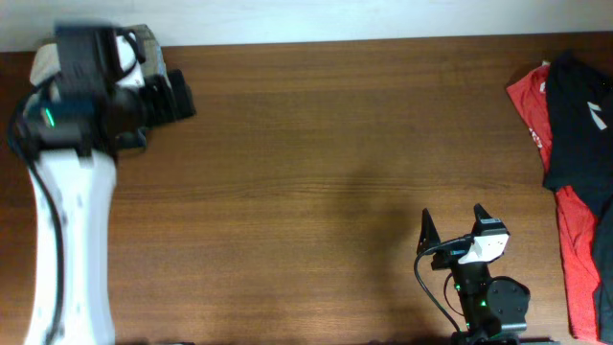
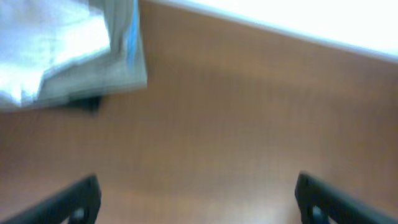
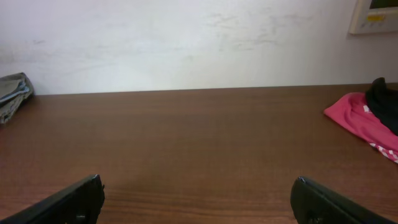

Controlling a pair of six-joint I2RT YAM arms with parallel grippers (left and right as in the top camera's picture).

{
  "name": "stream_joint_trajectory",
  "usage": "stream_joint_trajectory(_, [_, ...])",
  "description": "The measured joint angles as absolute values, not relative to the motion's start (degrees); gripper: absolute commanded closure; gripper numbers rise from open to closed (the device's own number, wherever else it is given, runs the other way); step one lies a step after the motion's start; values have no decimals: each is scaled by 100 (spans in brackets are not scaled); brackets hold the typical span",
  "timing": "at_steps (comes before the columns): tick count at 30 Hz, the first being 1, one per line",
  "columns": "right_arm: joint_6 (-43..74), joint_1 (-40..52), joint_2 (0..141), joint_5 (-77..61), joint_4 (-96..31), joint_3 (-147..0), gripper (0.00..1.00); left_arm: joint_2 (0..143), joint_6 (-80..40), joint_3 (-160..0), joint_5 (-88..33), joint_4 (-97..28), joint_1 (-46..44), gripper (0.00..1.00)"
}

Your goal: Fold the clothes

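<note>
White thin fabric (image 2: pixel 43 50), probably the T-shirt, lies folded at the table's far left corner on a khaki-grey folded garment (image 2: pixel 118 71). The view is blurred and no green-and-black print shows. In the overhead view the left arm covers most of this pile; a white patch (image 1: pixel 45 65) shows beside it. My left gripper (image 2: pixel 196 190) is open and empty, just right of the pile over bare table; it also shows in the overhead view (image 1: pixel 178 96). My right gripper (image 1: pixel 453 222) is open and empty near the front edge, far from the pile; its wrist view (image 3: pixel 198 190) shows only bare table between the fingers.
Red (image 1: pixel 527 101) and black (image 1: pixel 579 105) garments lie heaped at the right edge, also in the right wrist view (image 3: pixel 360 121). The khaki-grey garment shows at the far left there (image 3: pixel 12 93) and overhead (image 1: pixel 146 43). A white wall runs behind the brown wooden table (image 1: pixel 316 144).
</note>
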State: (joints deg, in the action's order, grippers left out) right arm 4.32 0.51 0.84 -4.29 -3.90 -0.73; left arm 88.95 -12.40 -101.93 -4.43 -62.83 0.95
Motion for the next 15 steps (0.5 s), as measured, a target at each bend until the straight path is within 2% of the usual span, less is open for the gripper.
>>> stream_joint_trajectory(7, [429, 51, 73, -427, -388, -73, 1, 4471, -987, -4401, -95, -2604, -117, 1])
stream_joint_trajectory(11, [432, 51, 69, -427, -386, -73, 1, 2445, -974, -2698, 3, -2300, -117, 1])
stream_joint_trajectory(15, [432, 51, 69, -425, -388, -71, 1, 1470, -941, -1678, 73, -974, -93, 1])
